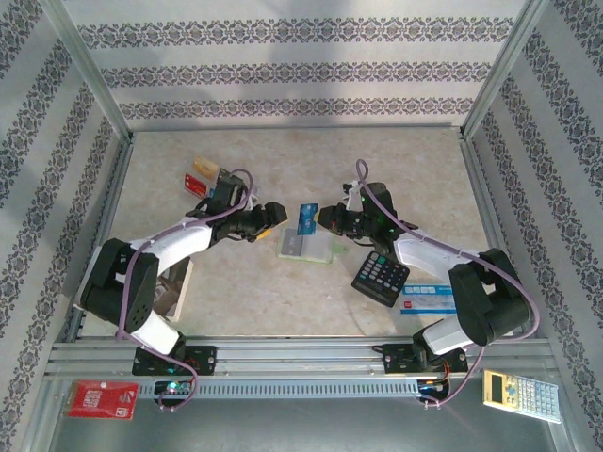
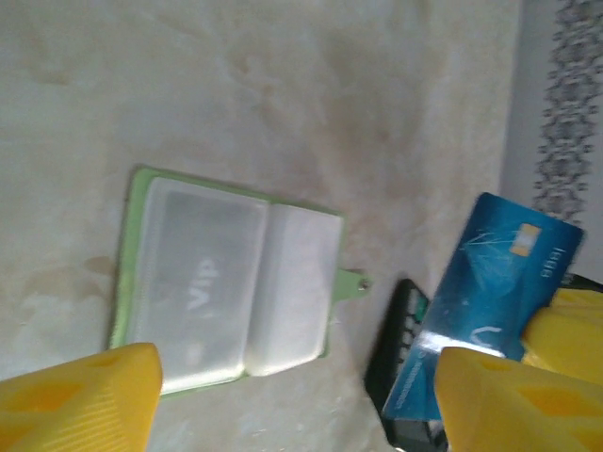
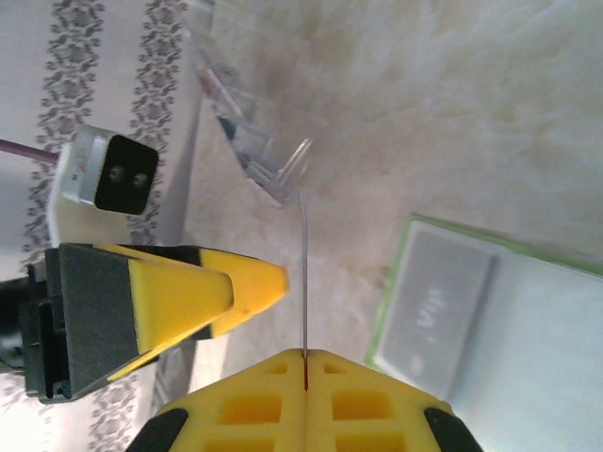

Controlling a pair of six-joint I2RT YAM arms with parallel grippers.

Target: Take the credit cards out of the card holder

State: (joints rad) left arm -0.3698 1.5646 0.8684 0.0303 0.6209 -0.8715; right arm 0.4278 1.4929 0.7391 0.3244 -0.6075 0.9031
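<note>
The lime-green card holder point(image 1: 306, 248) lies open on the table, its pale cream inner faces point(image 2: 226, 273) up and one printed "VIP" point(image 3: 443, 315). Above it my right gripper point(image 1: 325, 218) is shut on the blue-and-white credit card point(image 1: 306, 218), which shows edge-on point(image 3: 304, 273) between its closed yellow fingertips point(image 3: 304, 356). My left gripper point(image 1: 273, 215) is open, and the blue card point(image 2: 490, 301) stands just beyond its right finger point(image 2: 509, 395). A tan card point(image 1: 202, 167) and a red card point(image 1: 195, 184) lie at the back left.
A black calculator point(image 1: 381, 276) sits right of the holder, with a blue-and-white box point(image 1: 429, 299) beside it. A clear plastic piece point(image 3: 250, 132) lies near the back-left cards. A red packet point(image 1: 104, 399) and a yellow calculator point(image 1: 521, 394) rest below the front rail.
</note>
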